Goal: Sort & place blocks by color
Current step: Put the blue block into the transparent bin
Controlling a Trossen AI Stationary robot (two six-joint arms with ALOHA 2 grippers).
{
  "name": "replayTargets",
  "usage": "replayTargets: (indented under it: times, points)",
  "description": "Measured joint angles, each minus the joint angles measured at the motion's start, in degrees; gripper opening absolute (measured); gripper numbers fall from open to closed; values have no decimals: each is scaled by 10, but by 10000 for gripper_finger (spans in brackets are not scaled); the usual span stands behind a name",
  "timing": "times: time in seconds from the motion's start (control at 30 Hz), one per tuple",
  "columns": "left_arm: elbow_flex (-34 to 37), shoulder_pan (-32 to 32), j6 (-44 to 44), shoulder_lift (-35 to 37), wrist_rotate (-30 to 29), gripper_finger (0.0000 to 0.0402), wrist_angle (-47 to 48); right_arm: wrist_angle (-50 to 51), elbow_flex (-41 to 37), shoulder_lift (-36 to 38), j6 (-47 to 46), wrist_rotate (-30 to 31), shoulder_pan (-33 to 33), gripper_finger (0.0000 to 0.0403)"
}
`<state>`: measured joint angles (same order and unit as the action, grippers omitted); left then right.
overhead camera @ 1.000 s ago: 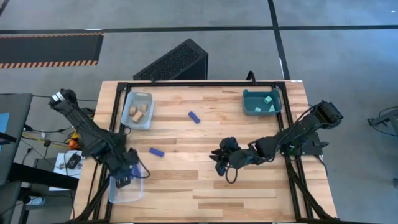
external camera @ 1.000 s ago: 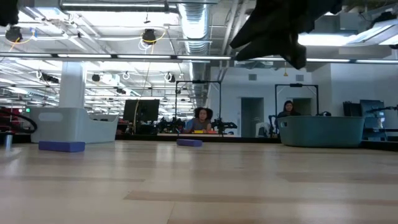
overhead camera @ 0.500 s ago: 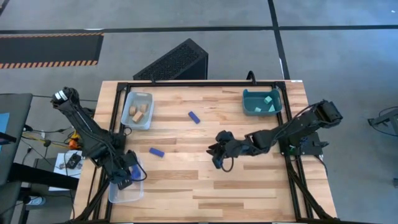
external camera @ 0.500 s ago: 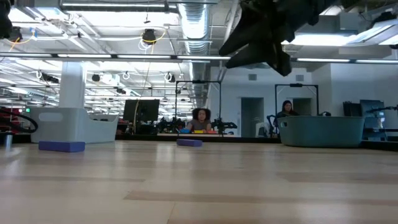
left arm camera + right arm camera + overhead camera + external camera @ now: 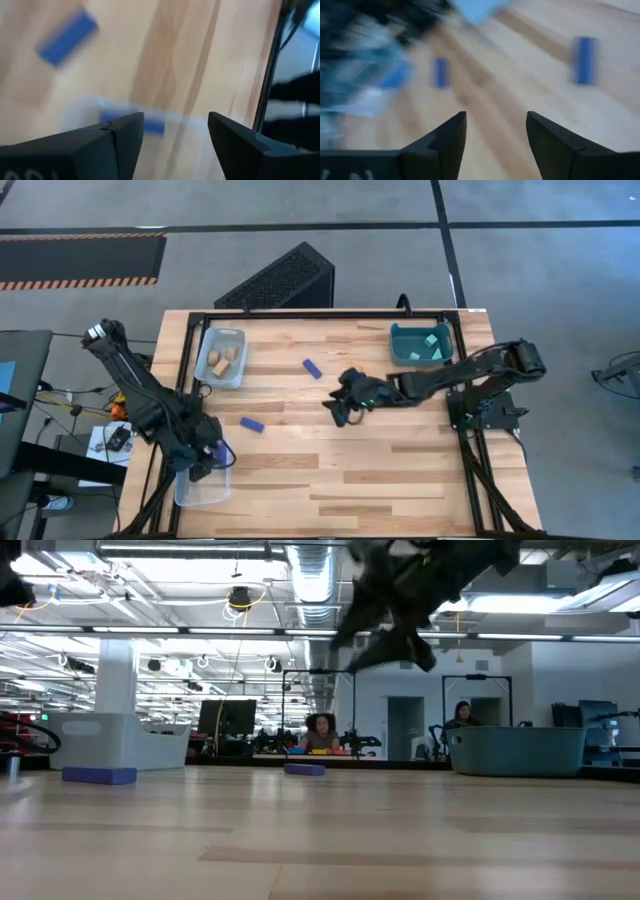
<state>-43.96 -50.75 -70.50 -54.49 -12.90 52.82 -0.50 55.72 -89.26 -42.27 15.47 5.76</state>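
Note:
Two dark blue blocks lie flat on the wooden table: one (image 5: 312, 368) at the far middle and one (image 5: 251, 424) nearer the left. A third blue block (image 5: 132, 122) lies inside the clear bin (image 5: 203, 485) at the near left corner. My left gripper (image 5: 205, 462) hovers open over that bin with nothing between its fingers. My right gripper (image 5: 338, 411) hangs open above the middle of the table, short of the far blue block (image 5: 584, 60). Tan blocks (image 5: 224, 360) lie in the grey bin (image 5: 222, 338), and cyan cubes (image 5: 432, 342) in the teal bin (image 5: 420, 360).
The grey bin stands at the far left and the teal bin at the far right. A black slanted box (image 5: 280, 280) sits on the floor beyond the far edge. The near half of the table (image 5: 350, 480) is bare wood in the middle and at the right.
My right gripper has swung from the near middle of the table toward the far edge and a little left, closer to the far blue block, staying above the table. The blocks on the table have not moved.

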Motion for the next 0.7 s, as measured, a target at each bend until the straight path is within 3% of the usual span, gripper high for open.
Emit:
replayTargets:
  times: [0.33,0.7]
  points:
    - [-29,49,158,131,-208,208,-31,151,152,-153,42,-6,-92,229]
    - [-28,126,337,245,-208,208,-29,283,306,-254,17,-10,-135,224]
